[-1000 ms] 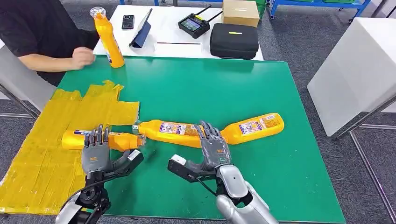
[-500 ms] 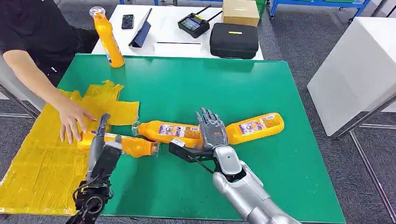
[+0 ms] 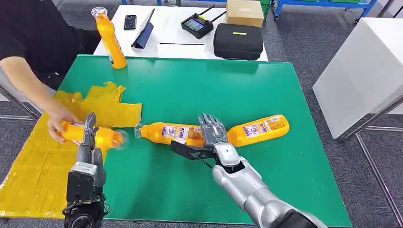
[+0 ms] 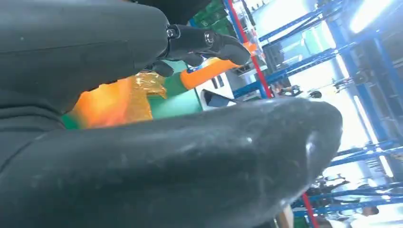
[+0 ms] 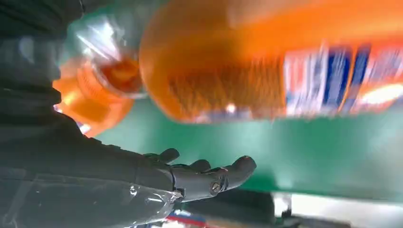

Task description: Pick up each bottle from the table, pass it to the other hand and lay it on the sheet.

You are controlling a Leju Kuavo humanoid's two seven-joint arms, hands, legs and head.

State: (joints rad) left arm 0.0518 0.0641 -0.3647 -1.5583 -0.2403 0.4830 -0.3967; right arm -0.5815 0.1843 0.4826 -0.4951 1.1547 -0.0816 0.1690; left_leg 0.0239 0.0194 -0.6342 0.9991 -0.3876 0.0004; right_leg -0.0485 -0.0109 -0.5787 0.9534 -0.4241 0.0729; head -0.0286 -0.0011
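I stand at a flat green table (image 3: 199, 95). The floor under it is grey carpet, and a white desk (image 3: 161, 47) sits behind it.

On the left lies a crinkly yellow sheet (image 3: 43, 156). A person's hand (image 3: 59, 124) holds a blurry orange bottle (image 3: 97, 137) over the sheet's edge. My left hand (image 3: 89, 135) is turned on its side right by that bottle. My fingers do not hold it.

One tall bottle (image 3: 110, 40) stands at the far left corner of the table.

In the middle, two smooth orange bottles lie down. My right hand (image 3: 212, 135) rests open over the place where the near bottle (image 3: 166, 133) meets the far bottle (image 3: 259, 129). My fingers are spread and grip nothing.

On the desk sit a phone (image 3: 130, 22), a remote (image 3: 196, 24), a black case (image 3: 238, 42) and a brown box (image 3: 245, 12).
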